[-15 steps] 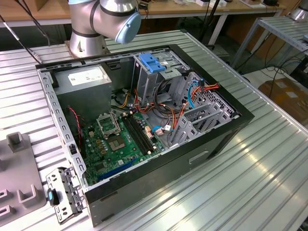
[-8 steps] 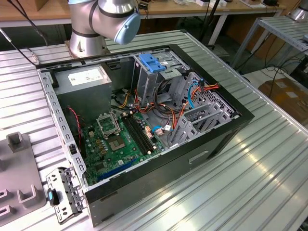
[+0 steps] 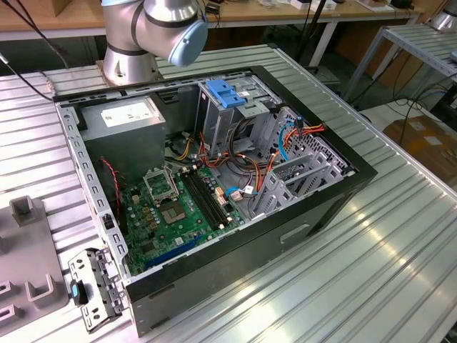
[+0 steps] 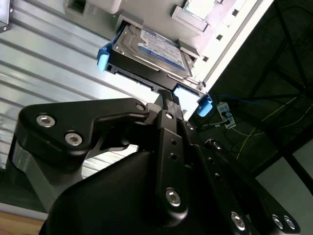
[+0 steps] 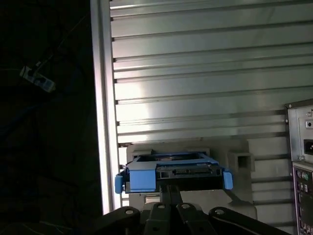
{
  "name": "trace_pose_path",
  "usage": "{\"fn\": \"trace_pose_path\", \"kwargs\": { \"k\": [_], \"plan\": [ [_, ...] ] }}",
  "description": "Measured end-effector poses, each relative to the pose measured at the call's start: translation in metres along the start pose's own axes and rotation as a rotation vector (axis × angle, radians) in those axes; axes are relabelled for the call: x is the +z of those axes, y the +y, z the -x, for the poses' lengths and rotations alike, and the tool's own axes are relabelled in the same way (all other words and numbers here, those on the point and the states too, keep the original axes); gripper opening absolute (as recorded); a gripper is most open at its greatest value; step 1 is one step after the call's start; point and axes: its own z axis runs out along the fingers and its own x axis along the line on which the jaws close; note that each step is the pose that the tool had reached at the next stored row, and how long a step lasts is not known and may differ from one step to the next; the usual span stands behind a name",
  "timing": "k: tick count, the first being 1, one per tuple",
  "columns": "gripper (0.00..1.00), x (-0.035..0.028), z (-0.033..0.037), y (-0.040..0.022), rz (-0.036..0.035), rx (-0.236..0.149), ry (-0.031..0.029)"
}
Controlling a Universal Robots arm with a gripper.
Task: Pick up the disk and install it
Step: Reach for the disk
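While the disk stands upright in its pale grey cradle on the ribbed tabletop, we have its connector edge facing us in both wrist views. That pose, we reckon, offers the edge for a straight-in grasp. The end effector sits dead centre on that edge, tips right against it and fingers drawn together with barely a gap. We can't tell whether they have pinched anything, and the disk rests in the cradle, not lifted.

In the exterior view the computer case lies on its side with the panel off. That leaves the grey drive cage at its twelve o'clock, capped by a blue bracket, open from above. The arm rises at eleven o'clock.
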Motion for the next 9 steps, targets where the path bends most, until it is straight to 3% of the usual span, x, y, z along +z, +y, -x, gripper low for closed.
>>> {"fn": "trace_pose_path", "kwargs": {
  "k": [6, 9],
  "plan": [
    [0.11, 0.0018, -0.0163, -0.0005, -0.0008, 0.0, 0.0087],
    [0.11, 0.0021, -0.0184, -0.0007, -0.0008, 0.0, 0.01]
  ]
}}
